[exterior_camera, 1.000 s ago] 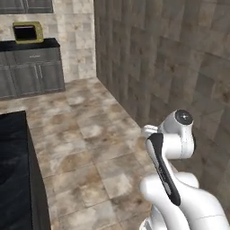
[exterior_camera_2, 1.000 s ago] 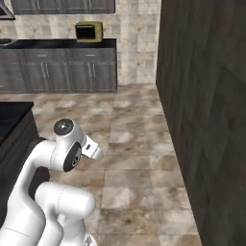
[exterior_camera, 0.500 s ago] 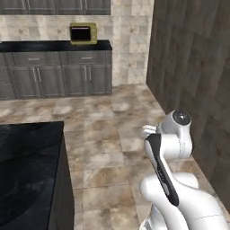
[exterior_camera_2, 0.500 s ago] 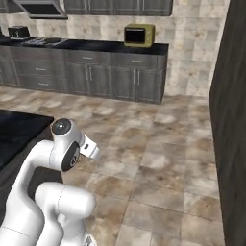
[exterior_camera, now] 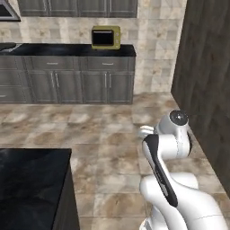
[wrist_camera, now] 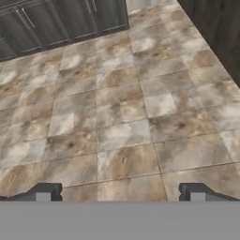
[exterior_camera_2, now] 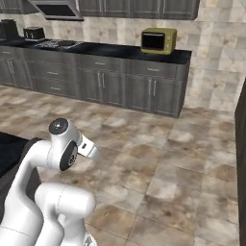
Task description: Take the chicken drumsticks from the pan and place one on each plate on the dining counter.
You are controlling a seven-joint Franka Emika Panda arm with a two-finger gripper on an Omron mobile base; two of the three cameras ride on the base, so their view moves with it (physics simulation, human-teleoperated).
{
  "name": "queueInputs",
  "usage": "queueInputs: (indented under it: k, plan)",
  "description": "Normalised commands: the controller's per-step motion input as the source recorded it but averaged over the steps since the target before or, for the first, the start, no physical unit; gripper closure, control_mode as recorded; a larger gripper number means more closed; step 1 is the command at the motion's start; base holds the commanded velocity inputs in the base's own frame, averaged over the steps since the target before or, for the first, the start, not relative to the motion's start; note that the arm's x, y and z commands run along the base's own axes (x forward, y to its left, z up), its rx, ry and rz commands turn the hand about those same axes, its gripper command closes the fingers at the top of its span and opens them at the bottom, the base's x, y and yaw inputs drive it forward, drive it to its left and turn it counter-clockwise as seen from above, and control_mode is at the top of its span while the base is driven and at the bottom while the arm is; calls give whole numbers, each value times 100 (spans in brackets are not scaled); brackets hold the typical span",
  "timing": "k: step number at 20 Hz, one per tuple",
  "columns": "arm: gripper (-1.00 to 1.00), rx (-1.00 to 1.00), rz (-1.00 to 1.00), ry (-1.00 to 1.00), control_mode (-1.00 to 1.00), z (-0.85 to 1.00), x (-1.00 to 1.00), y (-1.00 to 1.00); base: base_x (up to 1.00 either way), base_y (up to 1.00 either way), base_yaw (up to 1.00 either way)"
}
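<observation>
The arm (exterior_camera: 173, 179) is glossy white, built of rounded, bulbous segments. A dark strip runs along its upper link, and a dark round cap with a pale centre closes the wrist joint (exterior_camera_2: 59, 126).

Even, diffuse rendered light was seen throughout, with no strong shadows cast on the tiled floor (wrist_camera: 122, 117). A faint sheen was shown on the black table (exterior_camera: 31, 179). Textures were rendered slightly soft and blocky.

olive microwave (exterior_camera: 106, 37), mottled beige floor (exterior_camera: 108, 134), grey cabinets (exterior_camera_2: 115, 86)
</observation>
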Motion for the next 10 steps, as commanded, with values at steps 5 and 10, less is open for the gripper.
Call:
queueInputs:
  k: [5,10]
  plan:
    - [-100,0,0,0,100,0,0,0,100,0,25]
    - [-100,0,0,0,100,0,0,0,100,0,28]
